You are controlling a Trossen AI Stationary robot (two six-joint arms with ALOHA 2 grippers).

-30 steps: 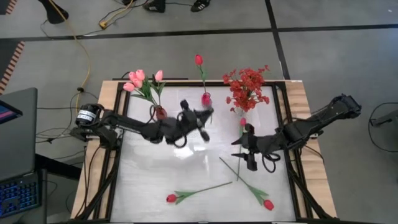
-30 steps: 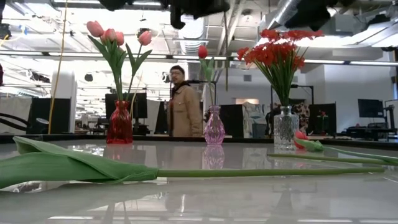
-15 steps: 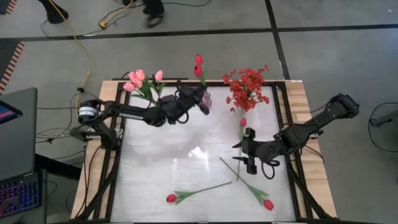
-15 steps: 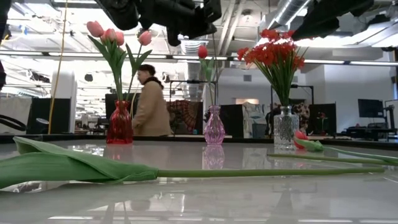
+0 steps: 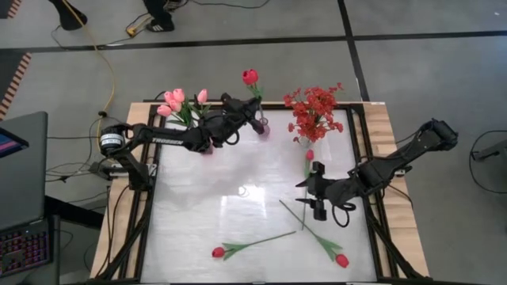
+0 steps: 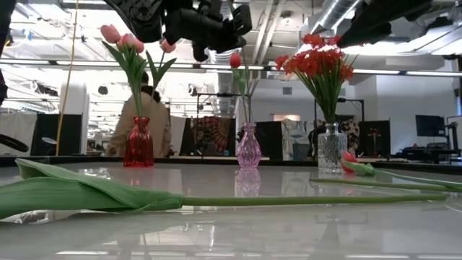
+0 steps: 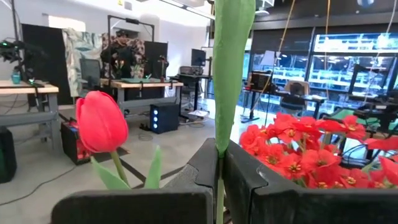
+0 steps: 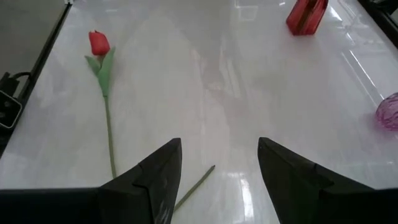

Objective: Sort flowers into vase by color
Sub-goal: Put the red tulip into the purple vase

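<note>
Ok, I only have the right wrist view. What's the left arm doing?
Observer: The left end effector is up over the purple vase, shut on a green stem.
Operator: Any tulips I can't see?
Observer: Yes, a red tulip lies near the table's front right corner, closer to the front edge than the open right end effector.
</note>
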